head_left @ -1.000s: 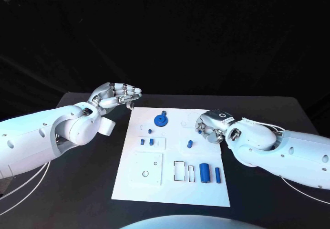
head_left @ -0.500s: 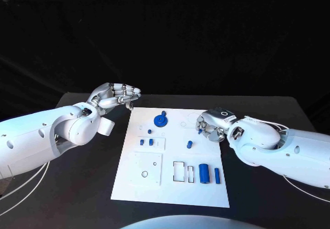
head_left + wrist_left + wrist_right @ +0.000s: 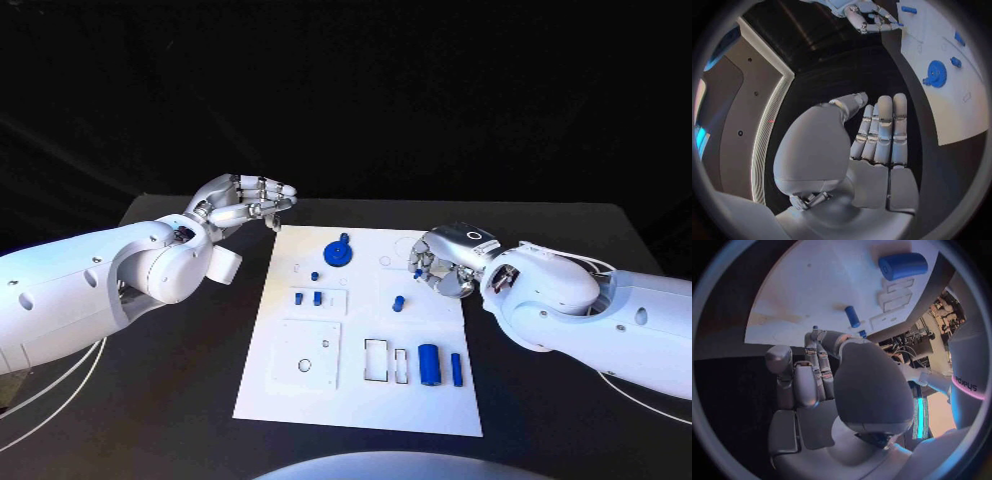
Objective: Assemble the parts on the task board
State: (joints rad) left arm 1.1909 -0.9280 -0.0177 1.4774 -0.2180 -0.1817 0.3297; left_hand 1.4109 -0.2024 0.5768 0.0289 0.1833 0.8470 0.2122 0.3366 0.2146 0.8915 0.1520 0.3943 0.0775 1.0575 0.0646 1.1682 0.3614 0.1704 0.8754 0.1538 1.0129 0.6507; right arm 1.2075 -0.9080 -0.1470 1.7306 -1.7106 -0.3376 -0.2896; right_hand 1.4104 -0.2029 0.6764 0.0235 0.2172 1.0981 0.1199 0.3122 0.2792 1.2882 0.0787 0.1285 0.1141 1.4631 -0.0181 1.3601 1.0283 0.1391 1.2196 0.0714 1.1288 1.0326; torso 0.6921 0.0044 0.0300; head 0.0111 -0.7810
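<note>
left hand (image 3: 242, 200): curled, holding nothing | right hand (image 3: 444, 262): pinching small blue part (image 3: 418, 272) | legible writing: "sharpa" on the robot's body

Over the past second the right hand (image 3: 444, 264) has lifted from the right edge of the task board (image 3: 361, 405) and drawn slightly toward the far end, now carrying a small blue part (image 3: 418, 271) pinched in its fingers. The short blue peg (image 3: 397, 300) it had been reaching beside stays on the board, now clear of the fingers. The right forearm has risen with the hand, the elbow shifting further toward the table's right side
</note>
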